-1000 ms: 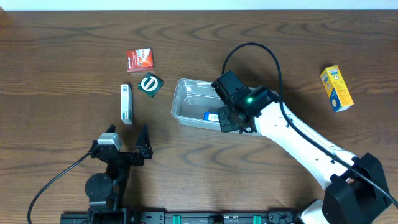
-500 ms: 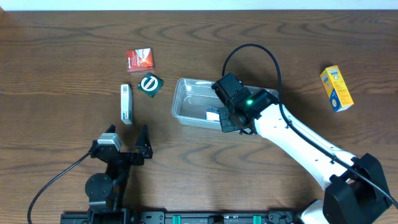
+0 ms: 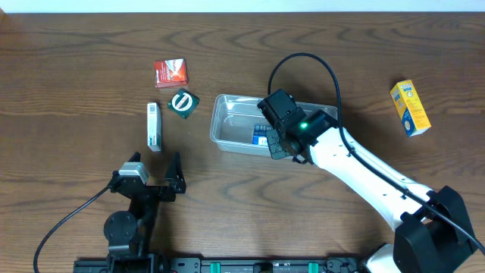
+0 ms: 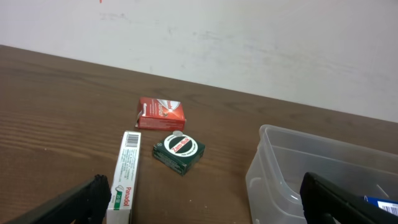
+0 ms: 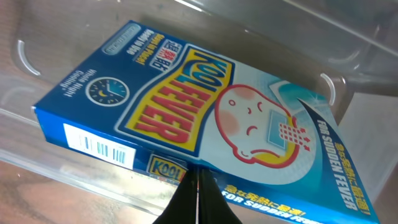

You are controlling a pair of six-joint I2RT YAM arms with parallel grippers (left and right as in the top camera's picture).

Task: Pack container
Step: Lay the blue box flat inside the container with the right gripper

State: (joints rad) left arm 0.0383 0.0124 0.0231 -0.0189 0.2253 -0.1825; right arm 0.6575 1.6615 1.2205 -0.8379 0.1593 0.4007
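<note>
The right hand (image 3: pixel 275 142) is seen lowered into the container (image 3: pixel 226 121), its fingers brought together with nothing caught between them (only a hairline seam is visible). Their tips are set at the near long edge of a blue Kool Fever box (image 5: pixel 186 106); whether that edge is actually touched cannot be told. The box is tilted in the container, just ahead of the fingertips, printed face up. The container itself is found directly beneath this hand, resting on the counter (image 3: pixel 76 61). Well apart from it, the left hand (image 3: pixel 157 161) is held well above the counter, fingers spread wide and nothing between them. A slim white box (image 4: pixel 126 177) is laid just ahead of its left finger. A green pack with a round logo (image 4: pixel 179 151) and a red box (image 4: pixel 160 114) are seen farther ahead. A yellow box (image 3: pixel 409 108) is set well apart on the right hand's outer side.
</note>
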